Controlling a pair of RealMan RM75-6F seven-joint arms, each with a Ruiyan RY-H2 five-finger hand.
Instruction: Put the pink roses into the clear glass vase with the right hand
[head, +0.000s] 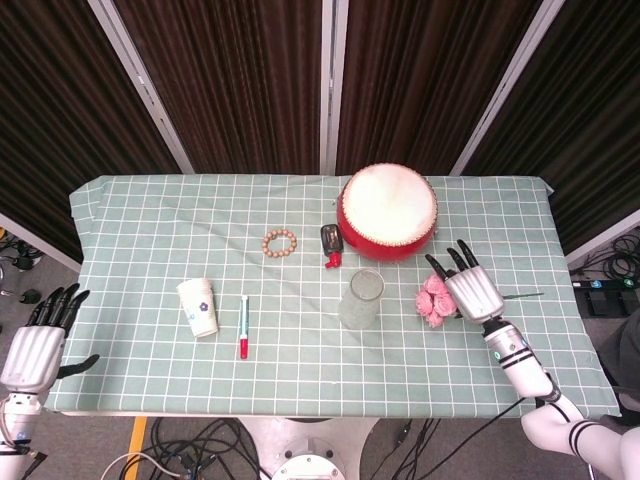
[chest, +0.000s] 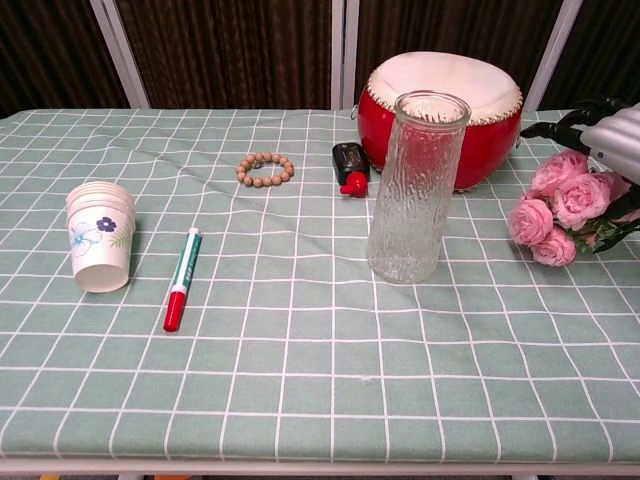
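Pink roses (chest: 563, 208): small bunch, several round blooms, green leaves, gripped in my right hand (head: 472, 293), right of clear glass vase (chest: 412, 189). Left hand (head: 38, 340) fingers spread, holding nothing.

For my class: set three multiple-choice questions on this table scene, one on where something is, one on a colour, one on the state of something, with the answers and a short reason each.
1. Where does the bead bracelet lie?
A. left of the red drum
B. inside the paper cup
C. under the marker

2. What colour is the marker's cap?
A. blue
B. red
C. yellow

3. What is the state of the clear glass vase?
A. tipped over
B. holding the pink roses
C. upright and empty

Answers: 1 A, it sits on the cloth left of the drum. 2 B, the near tip is red. 3 C, it stands upright while the right hand holds the roses beside it.
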